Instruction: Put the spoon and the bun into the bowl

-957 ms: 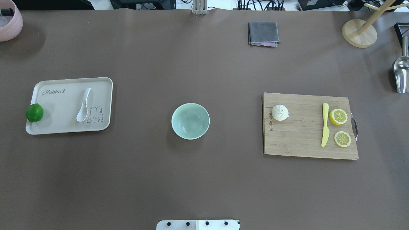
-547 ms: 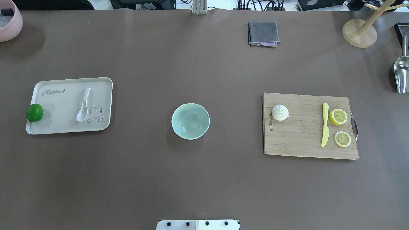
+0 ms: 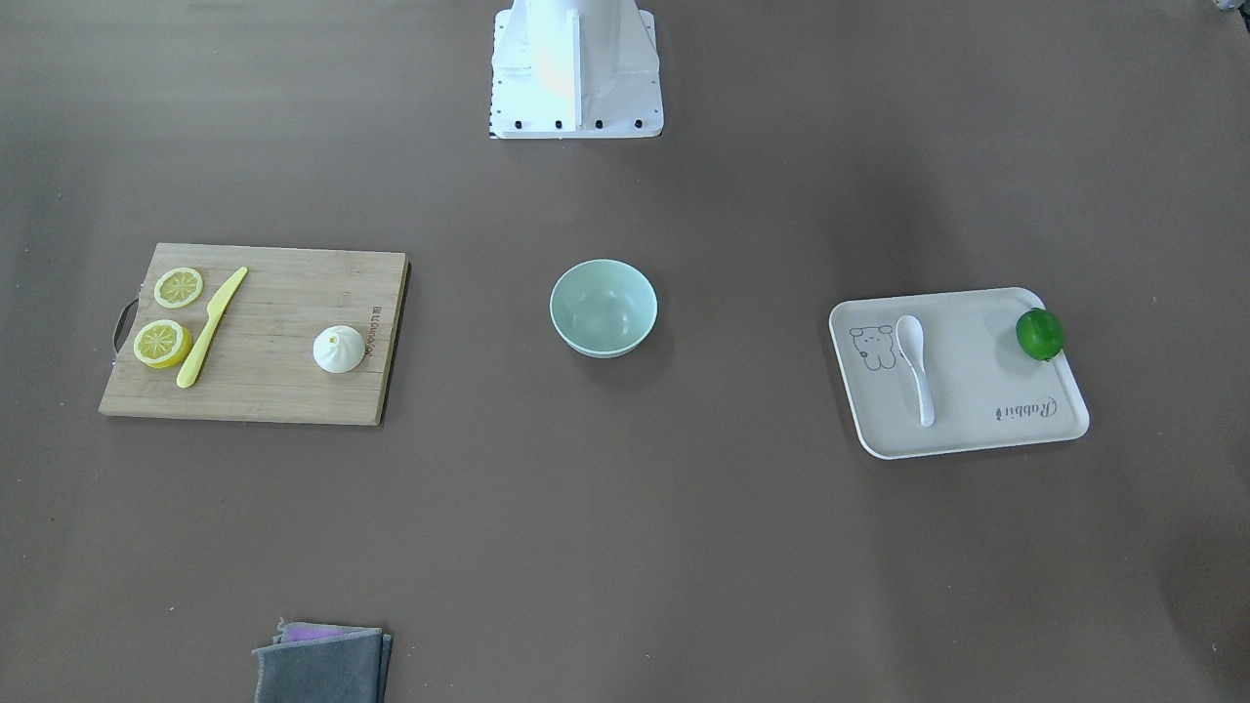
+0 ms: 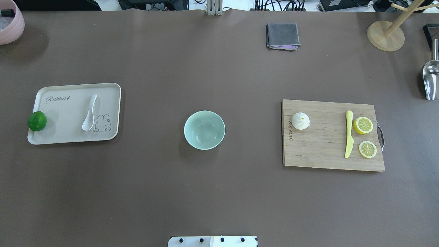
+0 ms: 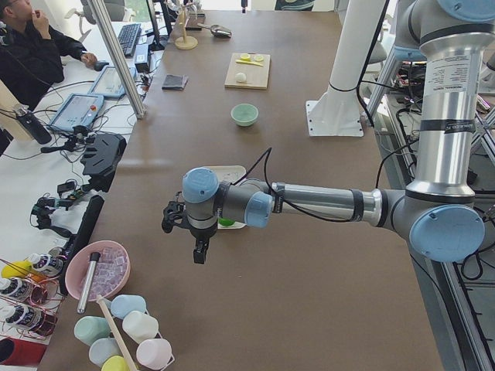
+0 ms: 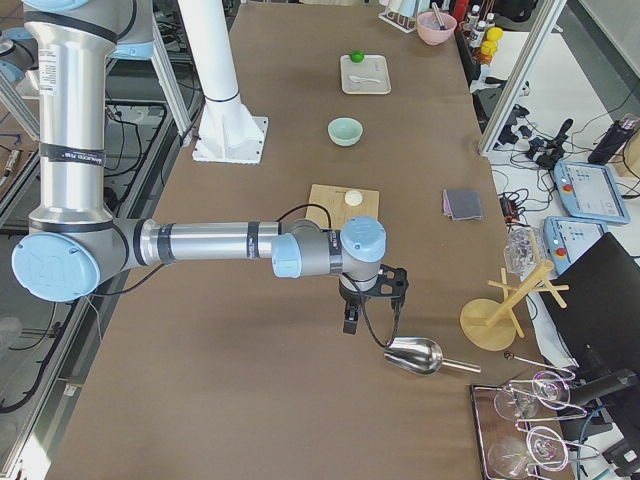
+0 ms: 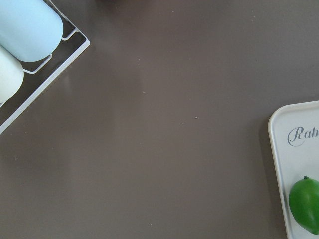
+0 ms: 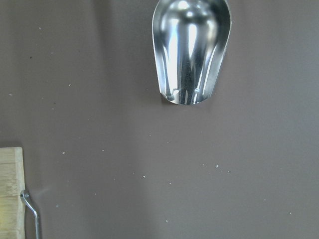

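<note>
Bowl: the bowl (image 4: pixel 204 132) stands empty at the centre of the surface, straight out from the robot's base. We judge it is set midway so that either arm can reach it.
Spoon: the spoon (image 4: pixel 90 113) lies flat on the tray (image 4: pixel 65 135) at the left. Its scoop is toward the robot, just beside the rabbit drawing. The lime (image 4: pixel 37 120) sits apart from it at the tray's left edge.
Bun: the bun (image 4: pixel 300 120) sits pleats up on the board (image 4: pixel 319 151) at the right, by the board's edge nearest the bowl. It is well apart from the knife (image 4: pixel 348 133) and the lemon halves (image 4: pixel 363 125).
Left gripper: the left gripper (image 5: pixel 199 253) hangs pointing down over bare surface past the tray's left end. Its camera catches the lime, a tray corner and some cups in a rack. We cannot tell whether it is wide or narrow.
Right gripper: the right gripper (image 6: pixel 350 320) hangs past the board's right end, above the metal scoop (image 8: pixel 192 50). We cannot tell its state either.
Progress: nothing is in the bowl, and neither thing is touched.
Layout: each thing lies on one arm's side, so we judge the left arm suits the spoon and the right arm the bun.
Caution: the spoon is flat and glossy and may slip, and the round bun may roll.
</note>
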Motion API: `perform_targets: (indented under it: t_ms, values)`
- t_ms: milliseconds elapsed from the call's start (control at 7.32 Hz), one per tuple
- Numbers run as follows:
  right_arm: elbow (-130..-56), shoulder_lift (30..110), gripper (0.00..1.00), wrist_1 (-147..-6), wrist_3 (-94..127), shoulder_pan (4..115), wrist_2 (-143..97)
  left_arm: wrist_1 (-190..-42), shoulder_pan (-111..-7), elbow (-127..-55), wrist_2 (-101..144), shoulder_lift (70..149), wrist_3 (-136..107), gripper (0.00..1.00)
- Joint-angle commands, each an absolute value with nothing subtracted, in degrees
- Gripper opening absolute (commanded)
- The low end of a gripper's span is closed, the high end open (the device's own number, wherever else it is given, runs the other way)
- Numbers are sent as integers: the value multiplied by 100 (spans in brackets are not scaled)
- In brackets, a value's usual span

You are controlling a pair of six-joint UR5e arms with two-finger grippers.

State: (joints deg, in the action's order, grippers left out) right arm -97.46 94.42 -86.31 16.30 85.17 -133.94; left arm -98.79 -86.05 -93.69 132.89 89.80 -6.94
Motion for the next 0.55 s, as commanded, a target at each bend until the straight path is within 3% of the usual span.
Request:
perform_targets:
  t_ms: [0, 410]
  values:
    - [-9764, 9457, 100, -8631, 1635, 8517, -13403, -9896, -8604, -9360, 13298, 8982, -686, 98]
    - [-9773, 9352, 100, -8596, 1635, 8517, -13403, -9896, -8578, -9517, 13315, 9078, -703, 98]
